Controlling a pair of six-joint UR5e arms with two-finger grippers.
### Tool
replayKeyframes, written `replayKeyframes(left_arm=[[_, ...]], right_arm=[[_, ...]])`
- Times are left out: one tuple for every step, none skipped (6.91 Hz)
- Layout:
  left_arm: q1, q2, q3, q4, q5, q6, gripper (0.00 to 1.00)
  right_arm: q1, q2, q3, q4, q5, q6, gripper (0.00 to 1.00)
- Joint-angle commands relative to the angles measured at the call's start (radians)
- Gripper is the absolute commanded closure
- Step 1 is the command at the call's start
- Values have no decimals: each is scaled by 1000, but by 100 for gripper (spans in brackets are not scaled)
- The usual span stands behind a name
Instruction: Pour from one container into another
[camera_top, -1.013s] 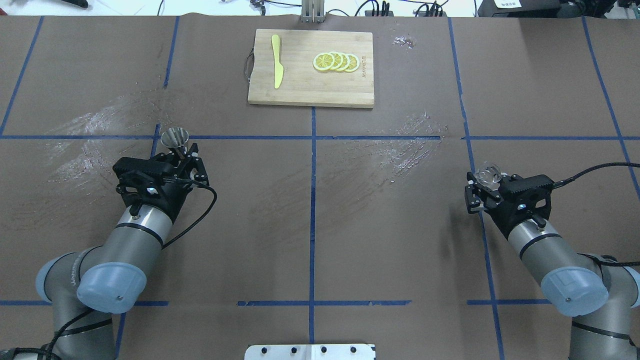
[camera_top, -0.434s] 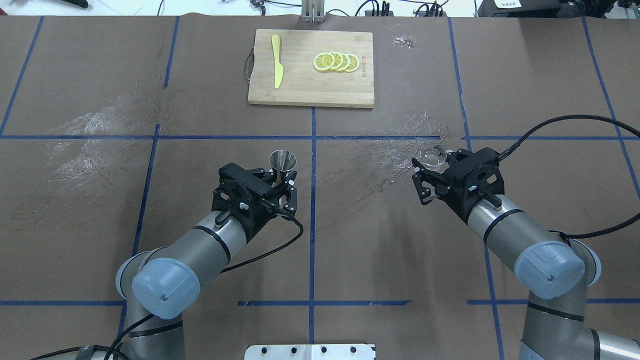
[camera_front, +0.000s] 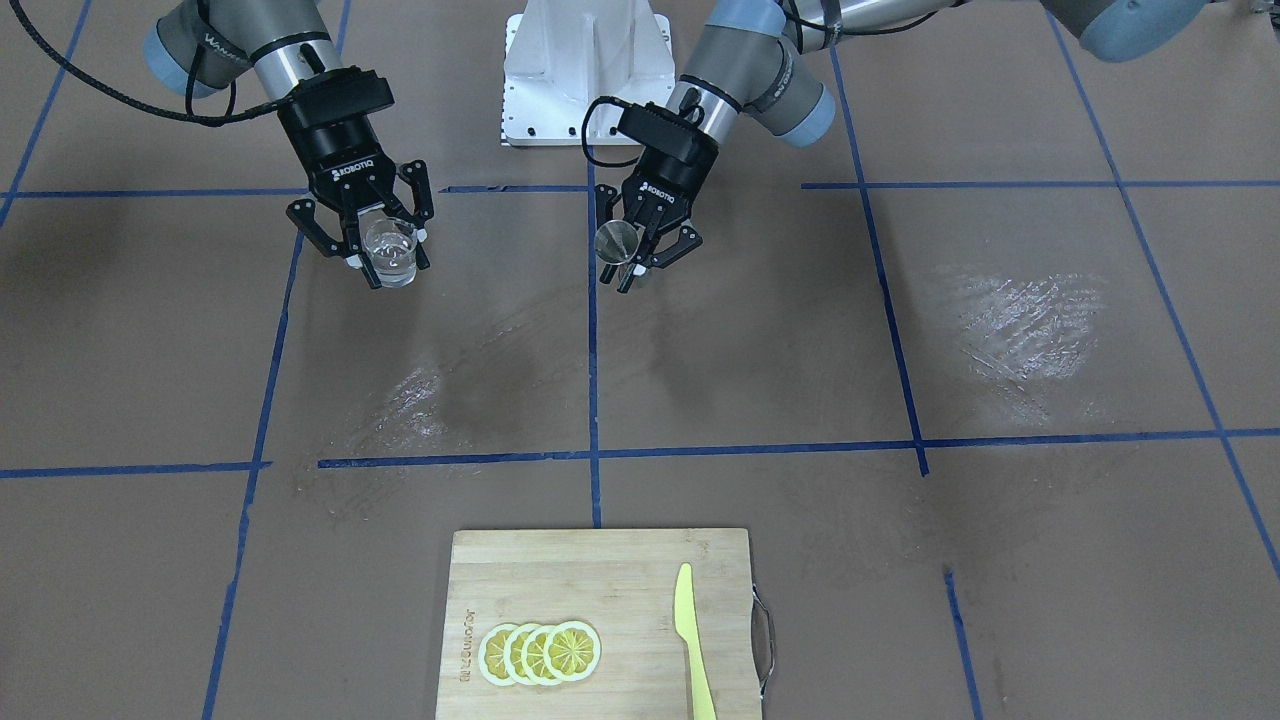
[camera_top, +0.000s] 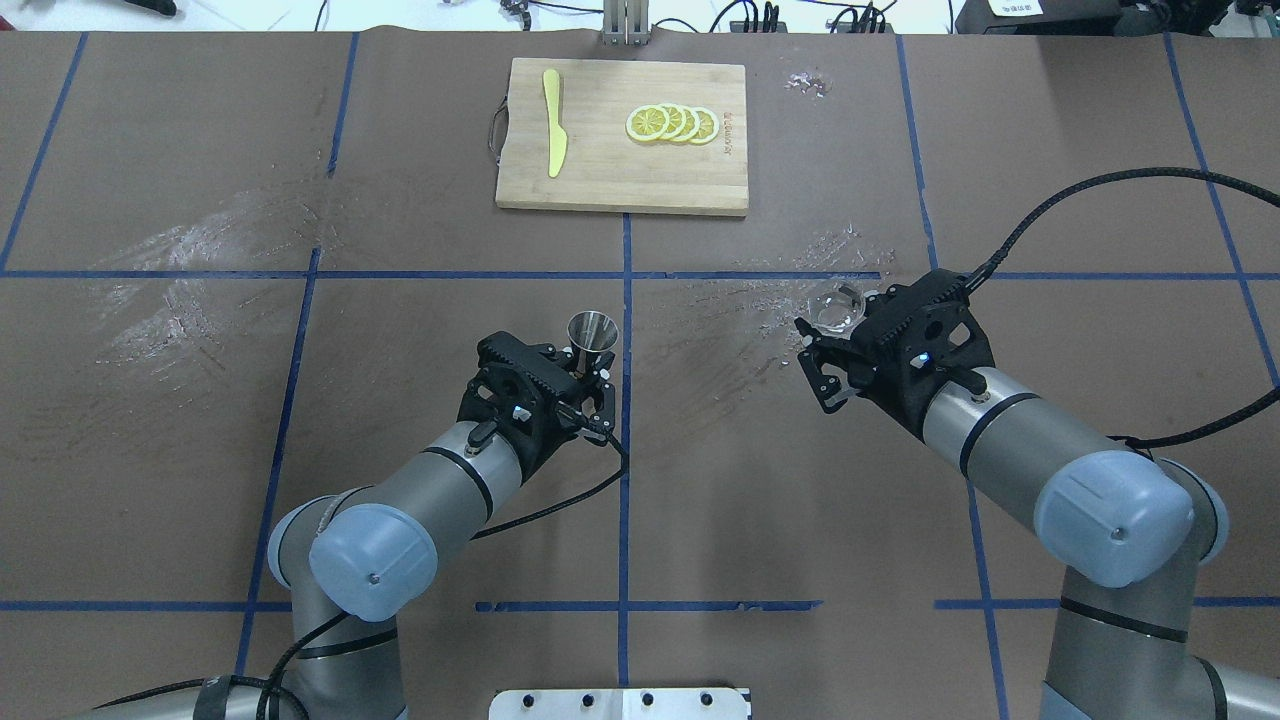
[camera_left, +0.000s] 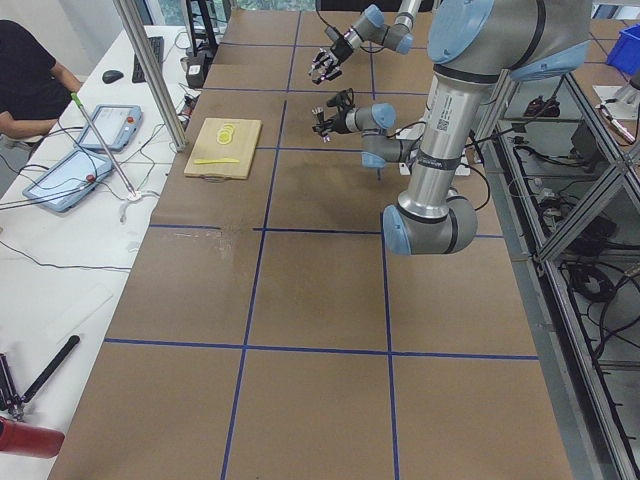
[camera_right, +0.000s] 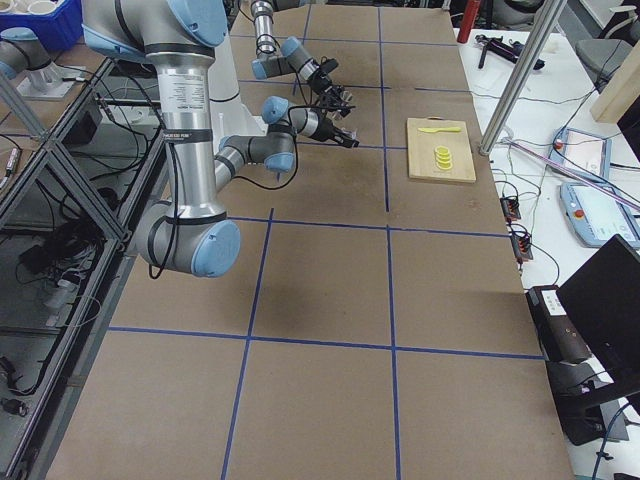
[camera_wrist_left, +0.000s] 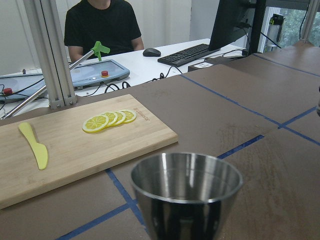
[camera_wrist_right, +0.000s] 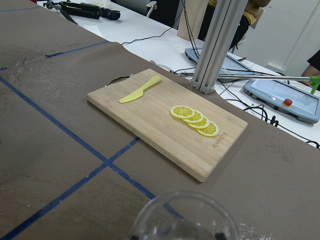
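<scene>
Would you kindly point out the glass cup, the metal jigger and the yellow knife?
glass cup (camera_front: 390, 252): front-facing view, its clear wall.
metal jigger (camera_top: 592, 333): overhead view, upper cone.
yellow knife (camera_top: 556, 150): overhead view, its blade.

The black two-finger left end effector is held clamped at overhead frame centre, the right end effector clamped centre-right.

The bottom edge cuts the jigger off below its upper cone in the left wrist view, and only the blurred rim of the glass shows in the right.
</scene>
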Motion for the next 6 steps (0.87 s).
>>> replayKeyframes(left_arm=[[1,-78,108,-6,-2,4,100],[2,-96,114,-6,-4,4,100],[4,-118,124,-6,-10,4,100],[5,-152,159,-5,-24,4,100],[5,-166,167,-5,-24,4,100],[10,-172,167,-6,-24,2,100]], right_arm=[[2,37,15,-78,-5,-88,100],[2,62,23,-118,-5,-105,100],[1,112,23,-184,-6,-110,100],[2,142,24,-248,-8,-149,100],[10,159,24,-253,-15,-203,100],[8,162,23,-279,-27,-205,100]])
